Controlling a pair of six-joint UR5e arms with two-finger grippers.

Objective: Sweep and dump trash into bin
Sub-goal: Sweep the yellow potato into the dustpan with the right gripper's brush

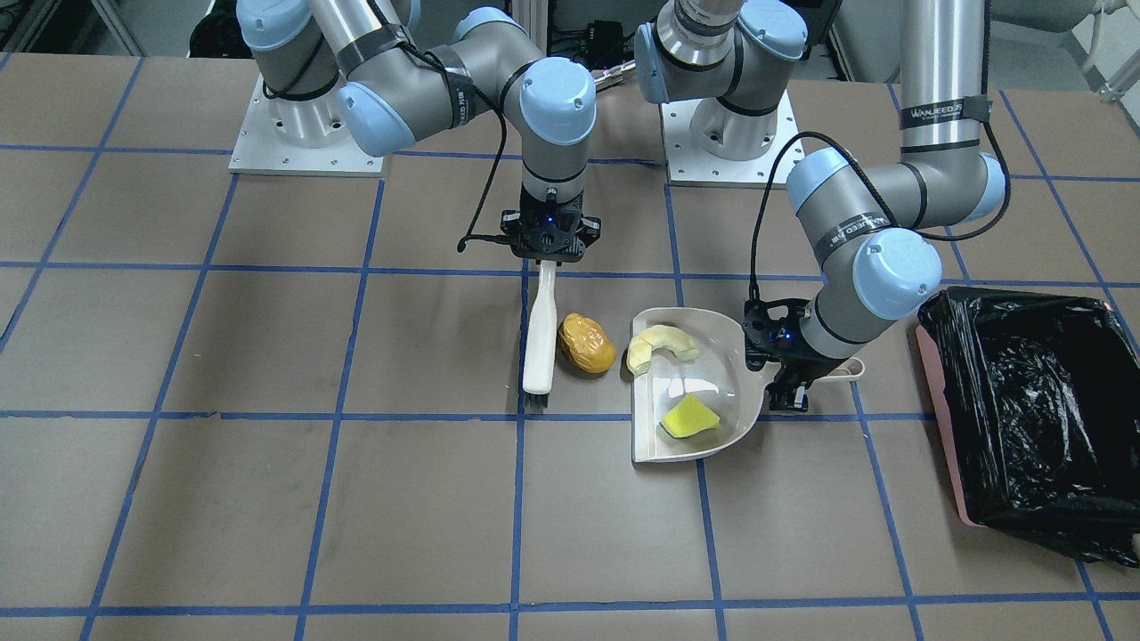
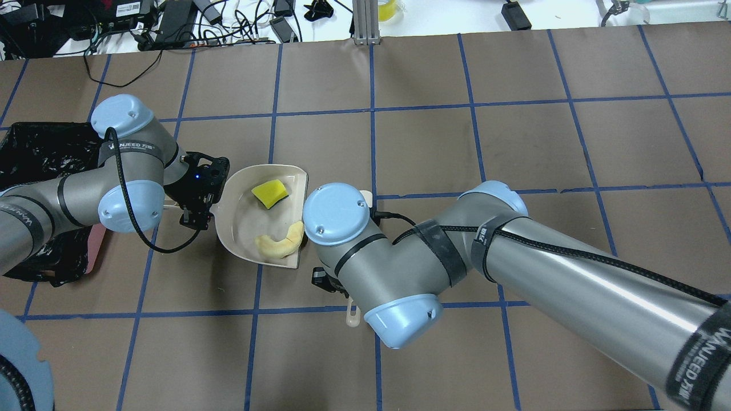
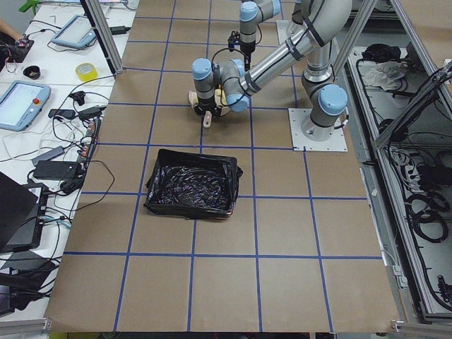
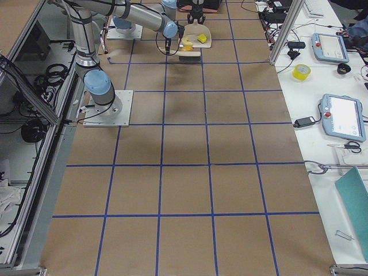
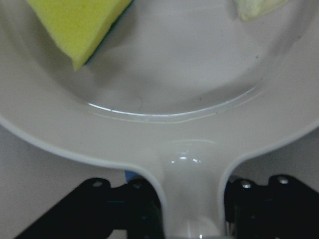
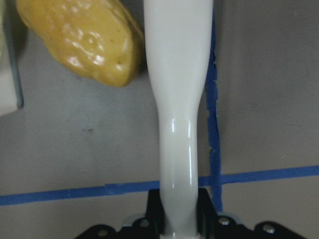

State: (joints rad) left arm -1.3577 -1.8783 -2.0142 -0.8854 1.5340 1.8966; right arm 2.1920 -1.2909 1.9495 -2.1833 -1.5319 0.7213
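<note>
My left gripper (image 1: 793, 387) is shut on the handle of the cream-white dustpan (image 1: 655, 445), which lies flat on the table. In the pan lie the pale crescent slice (image 1: 661, 345) and the yellow wedge (image 1: 690, 417). My right gripper (image 1: 548, 255) is shut on a white brush (image 1: 541, 343), bristles toward the operators' side. The orange-yellow lump (image 1: 586, 344) rests on the table between the brush and the pan's open mouth, beside the brush handle (image 6: 178, 99). The right wrist view shows the lump (image 6: 82, 40); in the overhead view my right arm hides it. The black-lined pink bin (image 1: 1033, 427) stands beyond my left arm.
The table is brown with a grid of blue tape lines (image 1: 517, 499). The arm bases (image 1: 303, 133) stand at the robot's edge. The bin also shows at the overhead view's left edge (image 2: 40, 154). Cables and devices lie on a white bench (image 2: 171, 17) past the far edge.
</note>
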